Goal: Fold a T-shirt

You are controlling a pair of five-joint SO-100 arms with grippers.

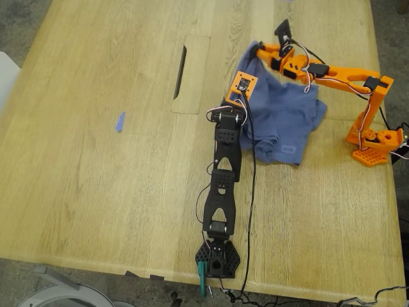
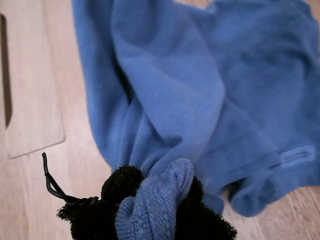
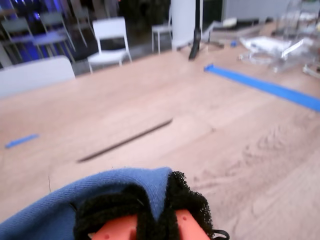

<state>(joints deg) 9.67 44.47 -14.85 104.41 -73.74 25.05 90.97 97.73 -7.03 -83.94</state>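
My first gripper [image 2: 155,210]: black arm outstretched, clamped on T-shirt [image 1: 284,118] hem. My second gripper [image 3: 157,215]: orange arm reaching toward 10 o'clock, pinching fabric edge.

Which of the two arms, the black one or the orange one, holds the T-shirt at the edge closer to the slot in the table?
The black arm: my first pincer grips the T-shirt nearest the slot.

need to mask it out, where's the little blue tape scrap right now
The blue tape scrap lies alone on the bare wooden table in the exterior view's left half, well left of the table's rectangular cutout panel and the T-shirt.
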